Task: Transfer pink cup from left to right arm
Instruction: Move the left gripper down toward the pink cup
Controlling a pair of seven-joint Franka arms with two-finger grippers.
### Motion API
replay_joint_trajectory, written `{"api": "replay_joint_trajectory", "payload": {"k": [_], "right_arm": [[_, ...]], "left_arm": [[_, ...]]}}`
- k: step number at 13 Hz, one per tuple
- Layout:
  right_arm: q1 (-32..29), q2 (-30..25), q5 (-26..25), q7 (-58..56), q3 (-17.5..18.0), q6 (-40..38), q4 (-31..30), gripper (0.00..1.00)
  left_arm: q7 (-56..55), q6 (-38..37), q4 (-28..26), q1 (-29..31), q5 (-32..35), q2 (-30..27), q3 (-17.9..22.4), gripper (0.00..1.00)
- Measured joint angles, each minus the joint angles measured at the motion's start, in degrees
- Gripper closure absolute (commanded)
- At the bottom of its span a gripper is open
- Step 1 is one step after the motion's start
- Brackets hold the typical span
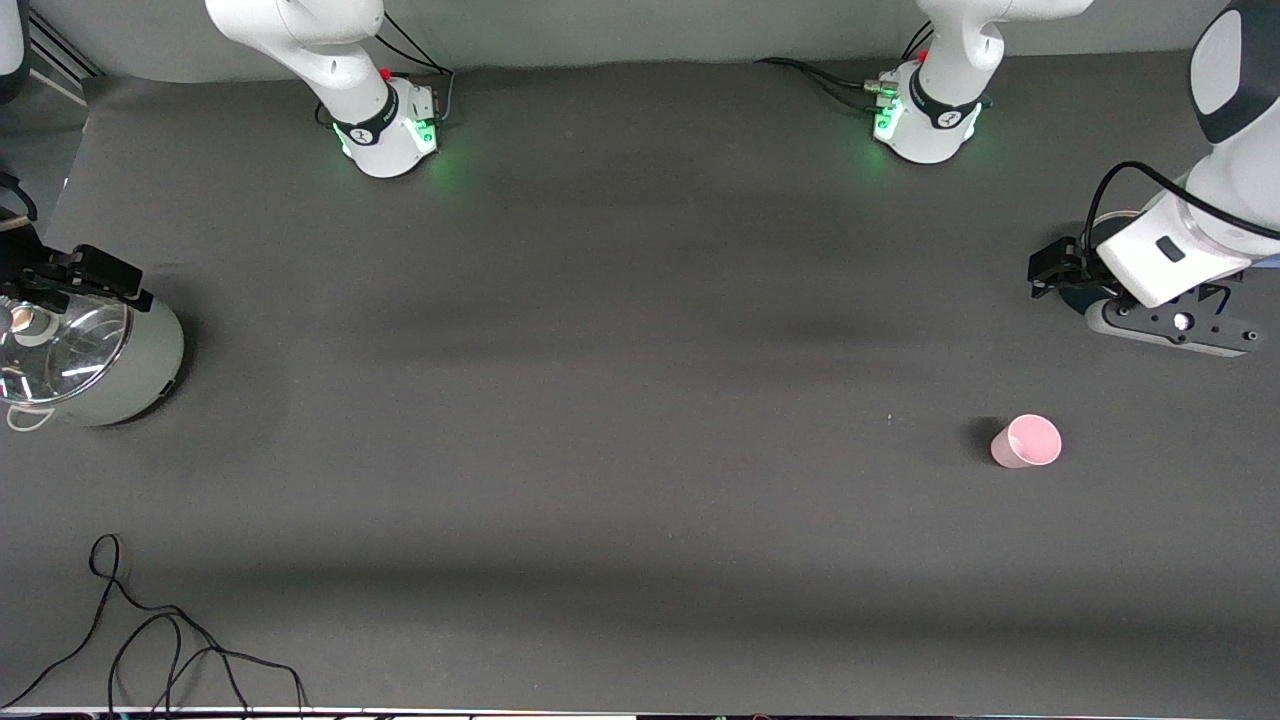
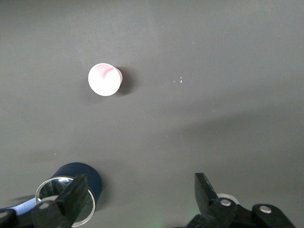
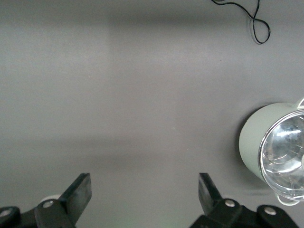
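Observation:
The pink cup (image 1: 1027, 441) stands upright, mouth up, on the dark table toward the left arm's end. It also shows in the left wrist view (image 2: 105, 79), well clear of the fingers. My left gripper (image 1: 1050, 272) hangs open and empty over the table beside a dark blue pot, apart from the cup; in its own wrist view (image 2: 141, 192) the jaws stand wide. My right gripper (image 1: 90, 275) is open and empty over the edge of the grey-green pot at the right arm's end; its wrist view (image 3: 145, 190) shows bare table between the fingers.
A grey-green glass-lidded pot (image 1: 110, 365) stands at the right arm's end, also in the right wrist view (image 3: 266, 142). A dark blue glass-lidded pot (image 2: 78, 178) sits under the left wrist, farther from the front camera than the cup. A black cable (image 1: 150, 640) lies at the near edge.

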Motion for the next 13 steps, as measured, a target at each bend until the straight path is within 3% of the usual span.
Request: {"api": "replay_joint_trajectory", "payload": {"k": [8, 13], "right_arm": [[0.0, 0.0, 0.0, 0.0, 0.0, 0.0, 0.0, 0.0], [0.1, 0.0, 0.0, 0.0, 0.02, 0.05, 0.06, 0.0]], "left_arm": [[2.05, -0.03, -0.09, 0.42, 0.0, 0.0, 0.0, 0.0], [27.19, 2.33, -0.2, 8.8, -2.48, 1.39, 0.24, 0.0]]}}
